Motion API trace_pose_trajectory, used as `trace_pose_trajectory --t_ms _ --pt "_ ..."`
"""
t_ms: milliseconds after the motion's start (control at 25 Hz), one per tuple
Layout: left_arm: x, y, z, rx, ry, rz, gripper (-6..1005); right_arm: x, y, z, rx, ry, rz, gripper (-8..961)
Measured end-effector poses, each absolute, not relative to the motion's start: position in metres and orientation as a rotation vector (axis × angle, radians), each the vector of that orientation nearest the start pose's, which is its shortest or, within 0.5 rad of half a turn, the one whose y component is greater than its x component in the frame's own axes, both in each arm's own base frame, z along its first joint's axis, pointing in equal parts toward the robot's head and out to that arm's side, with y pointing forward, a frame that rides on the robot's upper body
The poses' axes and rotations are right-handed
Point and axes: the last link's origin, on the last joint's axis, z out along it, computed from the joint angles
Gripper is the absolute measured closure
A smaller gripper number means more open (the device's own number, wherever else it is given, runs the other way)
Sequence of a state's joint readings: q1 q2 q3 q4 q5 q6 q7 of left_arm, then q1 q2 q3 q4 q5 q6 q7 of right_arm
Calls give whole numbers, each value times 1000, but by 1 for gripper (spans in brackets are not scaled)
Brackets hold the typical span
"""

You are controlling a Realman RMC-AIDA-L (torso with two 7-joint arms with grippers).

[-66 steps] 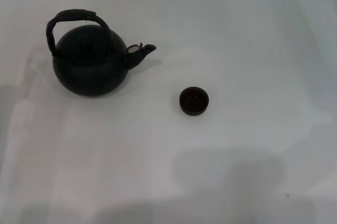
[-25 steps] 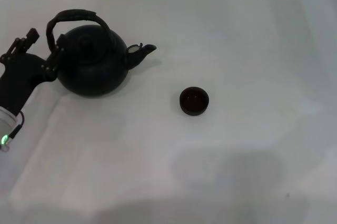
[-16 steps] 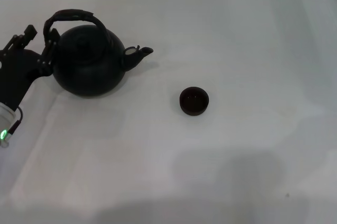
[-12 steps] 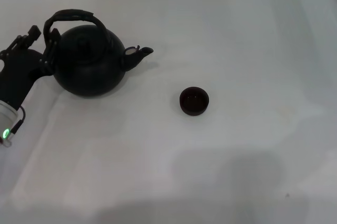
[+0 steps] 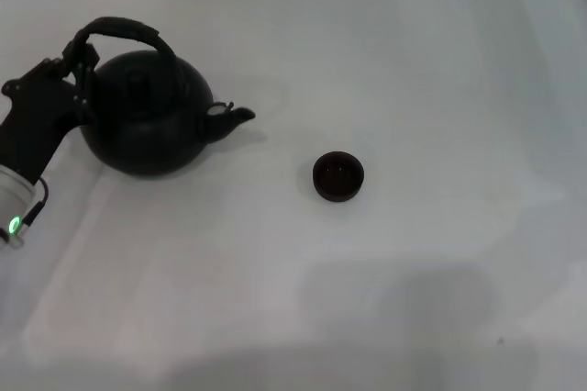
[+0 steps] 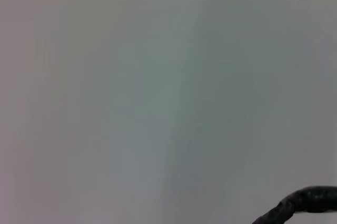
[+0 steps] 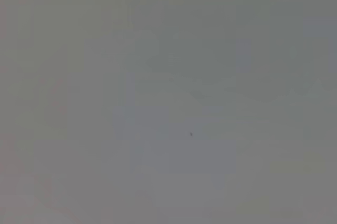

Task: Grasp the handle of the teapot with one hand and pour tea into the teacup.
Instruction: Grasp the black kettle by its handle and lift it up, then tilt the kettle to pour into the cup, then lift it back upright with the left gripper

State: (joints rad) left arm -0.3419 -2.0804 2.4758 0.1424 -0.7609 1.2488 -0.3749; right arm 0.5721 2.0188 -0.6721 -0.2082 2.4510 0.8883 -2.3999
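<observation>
Evidently the left pincer (image 5: 75, 68) is clamped on the near end of the handle (image 5: 115, 28), a grip suited to swinging the teapot (image 5: 145, 114) on the white tabletop (image 5: 413, 61) toward the teacup (image 5: 338, 175), well apart off its spout.

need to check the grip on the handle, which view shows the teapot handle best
The head view. It shows the whole arch of the handle over the teapot, with the left tool at its left end. The left wrist view catches only a short dark piece of it at the frame's edge. The right wrist view shows none of it.
</observation>
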Motion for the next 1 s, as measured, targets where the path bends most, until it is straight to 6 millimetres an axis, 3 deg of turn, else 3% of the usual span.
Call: trace_pose_trajectory --t_ms 120,440,720,1000 --pt "-326 290 -40 -1788 -639 -851 876 350 400 73 -1369 874 864 120" --pt "-294 307 -33 -1820 -488 -974 877 351 399 70 -1371 888 860 120" --pt "-261 318 -50 -1960 -107 -861 878 351 399 70 -1373 887 861 120" --pt "-249 316 -59 -2007 110 -789 879 352 397 67 -1367 913 873 120"
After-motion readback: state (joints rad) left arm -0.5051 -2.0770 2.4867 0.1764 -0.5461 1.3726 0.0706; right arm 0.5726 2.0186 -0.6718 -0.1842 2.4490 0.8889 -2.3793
